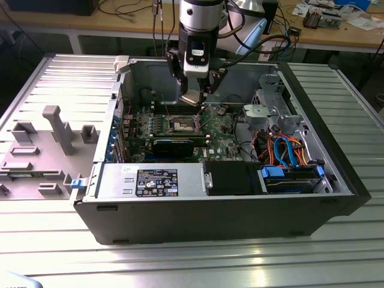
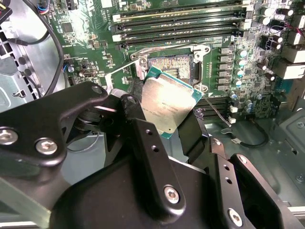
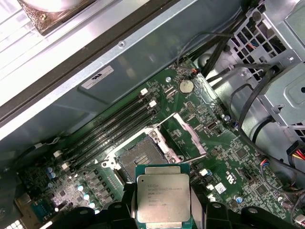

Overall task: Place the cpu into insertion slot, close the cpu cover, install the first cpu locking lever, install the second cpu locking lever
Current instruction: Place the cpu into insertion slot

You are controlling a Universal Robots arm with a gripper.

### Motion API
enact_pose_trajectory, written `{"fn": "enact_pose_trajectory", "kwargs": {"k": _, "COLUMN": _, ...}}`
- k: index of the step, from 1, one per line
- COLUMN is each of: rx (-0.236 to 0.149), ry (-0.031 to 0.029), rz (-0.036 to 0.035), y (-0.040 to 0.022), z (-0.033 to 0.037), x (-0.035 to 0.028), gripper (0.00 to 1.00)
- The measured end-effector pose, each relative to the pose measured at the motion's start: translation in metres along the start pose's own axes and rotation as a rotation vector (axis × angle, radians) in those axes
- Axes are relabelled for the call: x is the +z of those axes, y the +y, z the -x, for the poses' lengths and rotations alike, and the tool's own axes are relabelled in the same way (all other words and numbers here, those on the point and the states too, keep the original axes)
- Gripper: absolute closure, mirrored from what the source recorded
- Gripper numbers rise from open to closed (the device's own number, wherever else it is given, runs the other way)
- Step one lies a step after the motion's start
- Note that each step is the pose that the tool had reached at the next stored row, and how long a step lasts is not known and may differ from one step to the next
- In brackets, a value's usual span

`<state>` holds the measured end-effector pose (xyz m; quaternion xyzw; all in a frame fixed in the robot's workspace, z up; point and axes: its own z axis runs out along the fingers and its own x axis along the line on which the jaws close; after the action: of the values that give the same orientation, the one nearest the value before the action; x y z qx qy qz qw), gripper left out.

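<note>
- My jaws are clamped on the cpu (image 2: 167, 106), pinching it by two opposite edges. Its dull metal top faces the cameras in both wrist views (image 3: 163, 198).
- The chip hangs in the air inside the open computer case (image 1: 336, 180), which lies on its side on the table (image 1: 180, 264). It touches nothing except the jaws.
- The relation that matters is that the insertion slot (image 3: 139, 160) lies just past the jaws' tips and lower down, on the motherboard (image 3: 238, 157). In the second wrist view, the chip's far corner overlaps the near rim of the slot (image 2: 169, 62), so I judge it is almost over the slot but not yet centred.
- The chip has no long axis to speak of. What I watch instead is its edges against the slot's rim, and in both wrist views they look turned relative to each other. Part of that may come from the camera angle, so I can't say how far off they are.
- The slot is uncovered, with its tan-gold centre exposed and nothing seated in it.
- The cpu cover (image 3: 193, 136) stands swung open to the right of the slot in the exterior view, clear of the way down.
- In the exterior view the chip (image 1: 191, 99) sits well above the slot (image 1: 182, 125), so I judge the placing step is under way and not finished.
</note>
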<state>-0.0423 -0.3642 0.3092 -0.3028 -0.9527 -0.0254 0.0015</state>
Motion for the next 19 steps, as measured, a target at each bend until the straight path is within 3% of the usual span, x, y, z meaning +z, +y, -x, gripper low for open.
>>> {"fn": "enact_pose_trajectory", "kwargs": {"k": 19, "rx": 0.024, "ry": -0.0011, "rz": 0.0005, "y": 0.0, "z": 0.0, "x": 0.0, "gripper": 0.45}}
